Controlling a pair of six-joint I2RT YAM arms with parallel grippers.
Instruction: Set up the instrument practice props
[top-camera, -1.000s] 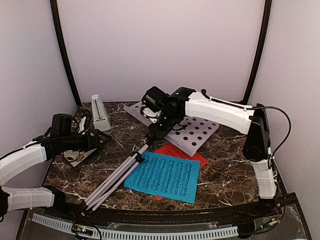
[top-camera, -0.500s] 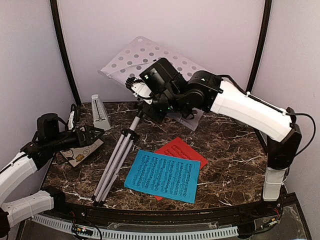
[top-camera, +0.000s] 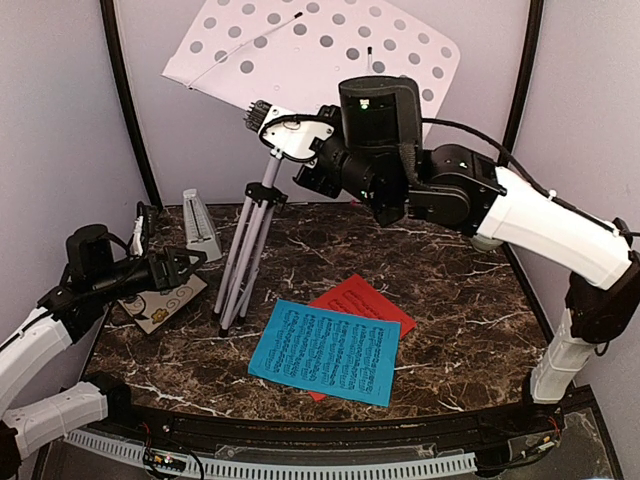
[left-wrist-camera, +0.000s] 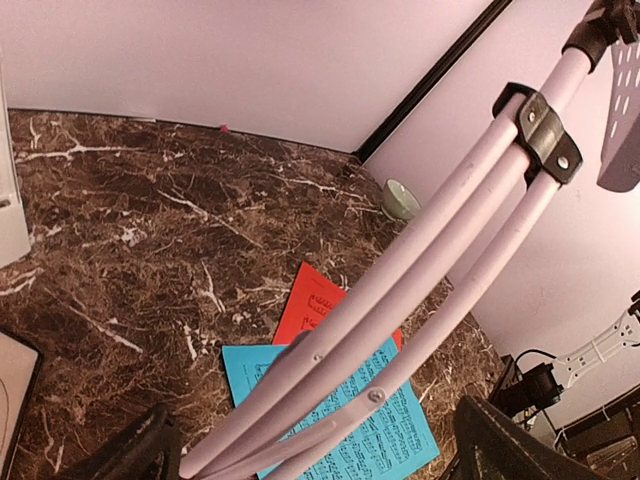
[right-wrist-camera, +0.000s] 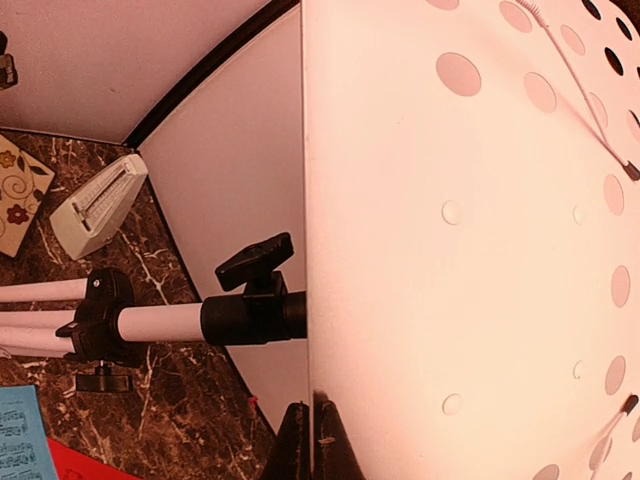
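Swung up from flat, the music stand (top-camera: 320, 50) is clamped by its desk edge in my right gripper (right-wrist-camera: 310, 432), its folded legs (left-wrist-camera: 400, 300) slanting just ahead of my left gripper (top-camera: 190, 262), jaws wide apart

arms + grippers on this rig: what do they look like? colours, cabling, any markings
The arms match. Left arm and right arm have white shell links between black joint housings. A thin black cable runs loose along the right arm's upper link. Left gripper is black with angular fingers; right gripper has dark fingers. No sleeves, and no markings that I can read.
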